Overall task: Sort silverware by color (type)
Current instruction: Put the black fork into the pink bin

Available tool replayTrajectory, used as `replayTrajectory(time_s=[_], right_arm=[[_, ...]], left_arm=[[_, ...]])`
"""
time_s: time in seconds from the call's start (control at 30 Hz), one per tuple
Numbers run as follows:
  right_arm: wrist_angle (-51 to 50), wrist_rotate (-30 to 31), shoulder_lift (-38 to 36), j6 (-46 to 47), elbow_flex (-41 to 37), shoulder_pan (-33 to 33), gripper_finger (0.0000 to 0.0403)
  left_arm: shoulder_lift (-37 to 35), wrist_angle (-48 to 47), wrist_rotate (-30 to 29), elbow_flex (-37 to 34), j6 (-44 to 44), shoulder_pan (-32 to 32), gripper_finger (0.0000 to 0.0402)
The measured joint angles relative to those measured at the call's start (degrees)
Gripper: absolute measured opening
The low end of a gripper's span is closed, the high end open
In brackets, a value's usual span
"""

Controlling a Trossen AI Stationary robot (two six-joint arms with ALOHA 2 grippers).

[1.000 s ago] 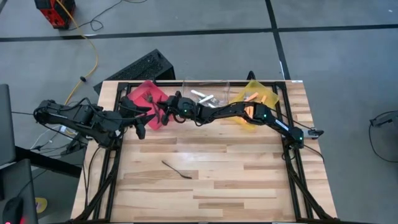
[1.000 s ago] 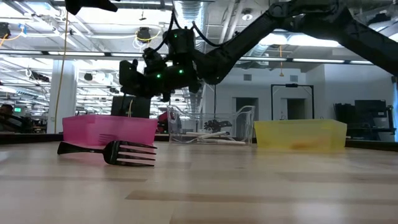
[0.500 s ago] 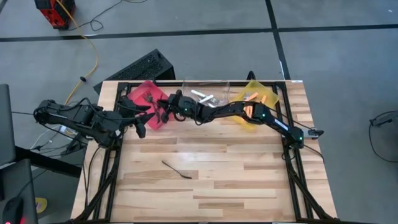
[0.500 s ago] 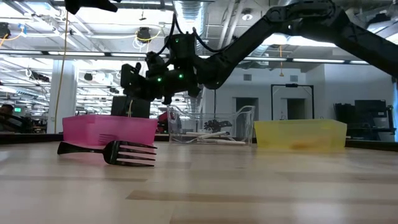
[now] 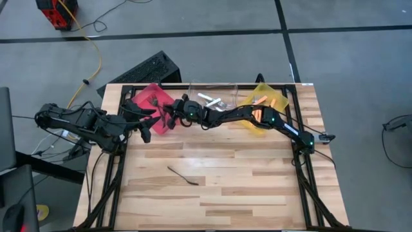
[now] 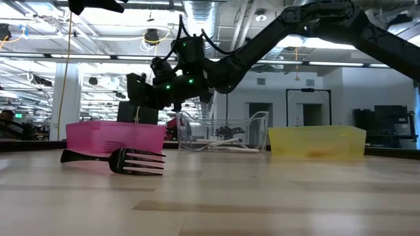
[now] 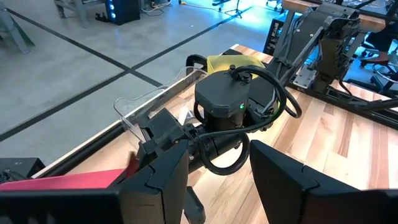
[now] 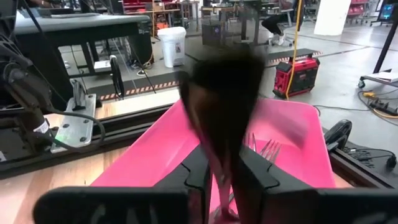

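Room: wide industrial hall with ceiling lights behind the wooden table (image 5: pixel 219 174), seen level in the low view.
Bins: red bin (image 5: pixel 152 103), clear bin (image 5: pixel 215 95) and yellow bin (image 5: pixel 265 102) stand in a row along the far edge of the table.
Right gripper (image 5: pixel 171 116): reaches across from the right side and hangs over the red bin's near corner — its fingers are opening to let go of a dark fork (image 8: pixel 222 118), which stands up blurred between the pads in the right wrist view.
Forks in red bin: more dark forks (image 8: pixel 266 149) lie on the bin floor below the one being let go.
Loose fork (image 5: pixel 183 176): one dark fork lies alone on the table, well apart from the bins — in the low view it rests on its side with the tines pointing right.
Other bins: pale forks (image 5: pixel 211 100) in the clear bin, orange-handled forks (image 5: pixel 262 99) in the yellow one.
Left gripper (image 5: pixel 143 125): waits at the table's left edge, just beside the red bin, fingers spread apart.
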Motion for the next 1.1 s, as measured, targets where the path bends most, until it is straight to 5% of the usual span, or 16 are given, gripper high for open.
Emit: replayTrajectory(time_s=[0.6,1.1], right_arm=[[-1.3,-0.3,-0.4,0.3,0.0,0.1,0.0082],[-37.3,-4.2,-24.7,-17.1,0.0,1.4,0.0082]], left_arm=[[0.0,0.0,0.0,0.0,0.0,0.0,0.0155],[0.0,1.5,3.1,0.0,1.8,0.0,0.0155]])
